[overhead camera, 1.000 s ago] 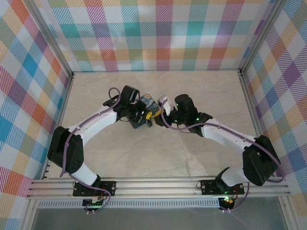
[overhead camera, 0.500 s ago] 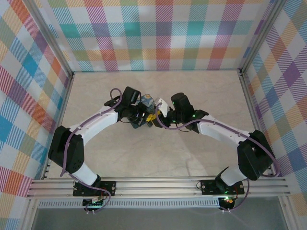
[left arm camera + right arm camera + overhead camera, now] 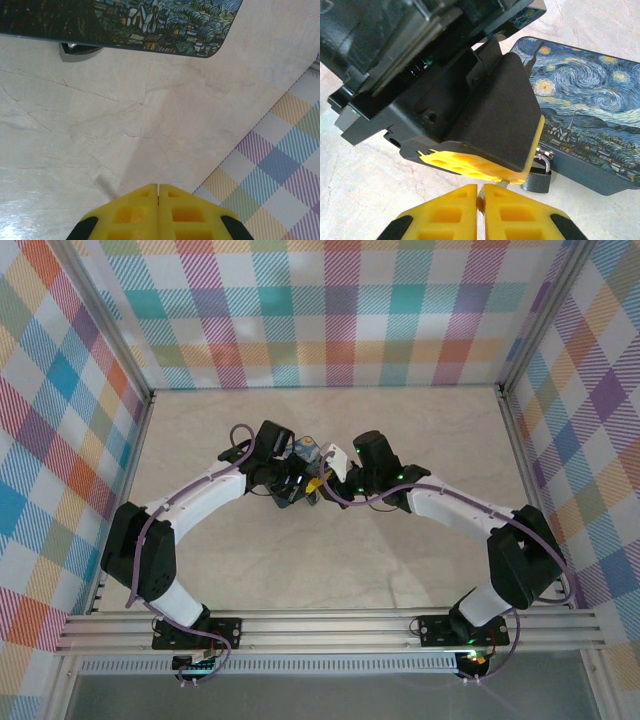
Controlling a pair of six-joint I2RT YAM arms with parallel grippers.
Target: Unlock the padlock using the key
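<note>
A pale beige, marble-patterned table top [image 3: 400,550] with fine hairline veins forms the floor of a small booth. Its walls are pastel plaid panels [image 3: 330,320] in pink, teal, orange and purple, edged by silvery aluminium frame bars [image 3: 330,625] that also run along the 6 o'clock side. Seen from above, two black-and-white arms reach in from 7 and 5 o'clock and meet just toward 12 o'clock from the middle. There they close in on a rectangular box painted with a swirling blue-and-yellow night sky above a small village [image 3: 585,115]. A small white tag [image 3: 336,454] sits on the right arm's wrist, too small to read. The left gripper [image 3: 158,192], with yellow waffle-moulded fingertips, has its jaws pressed together with only a hairline seam between them. It hangs over bare table, with the box's edge at 12 o'clock in its own camera. A thin grey sliver [image 3: 105,185] shows just on the 9 o'clock side of those fingertips, too blurred to tell whether it is the key. The right gripper [image 3: 480,200] has its yellow jaws slightly open. In the right wrist view, the tiny dark padlock with a thin silvery shackle [image 3: 538,180] hangs at the box's near edge. It lies at 4 o'clock from the picture's centre, just beside the left gripper's yellow fingers.
</note>
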